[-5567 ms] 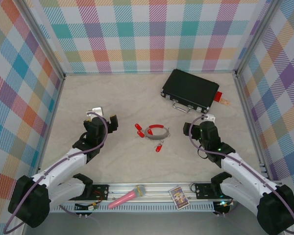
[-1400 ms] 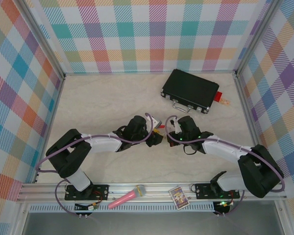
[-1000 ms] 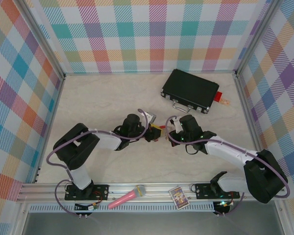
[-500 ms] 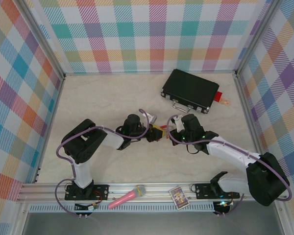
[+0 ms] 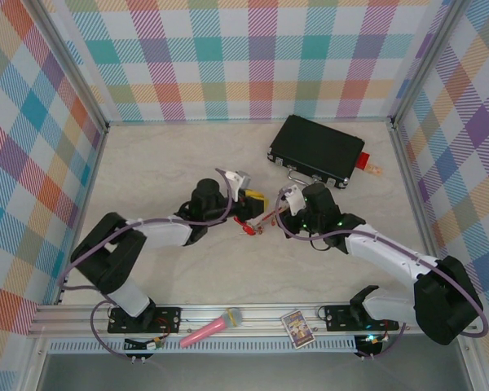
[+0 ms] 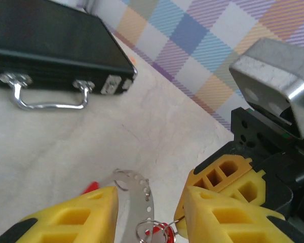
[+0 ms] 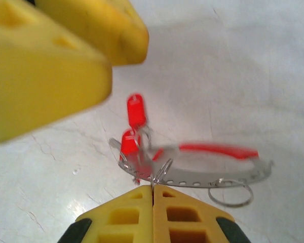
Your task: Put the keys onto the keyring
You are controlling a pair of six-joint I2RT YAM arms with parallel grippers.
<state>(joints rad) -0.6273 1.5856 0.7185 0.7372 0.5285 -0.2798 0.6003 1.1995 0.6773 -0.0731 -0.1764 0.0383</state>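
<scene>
Grey metal keyring (image 7: 213,178) lay crosswise just beyond the right gripper (image 7: 153,195), which was pinched shut on a wire loop (image 7: 161,169); the left gripper (image 6: 149,207) gaped partway.

The bench (image 5: 163,171) was pale marbled beige, the walls (image 5: 253,57) pastel plaid. The case (image 5: 316,151) was black with a silver handle. The keys (image 7: 136,110) were red, the keyring (image 7: 192,178) grey with a red arc. The left gripper (image 6: 149,200) and right gripper (image 7: 153,197) had yellow fingers. The microphone (image 5: 210,327) was pink.
</scene>
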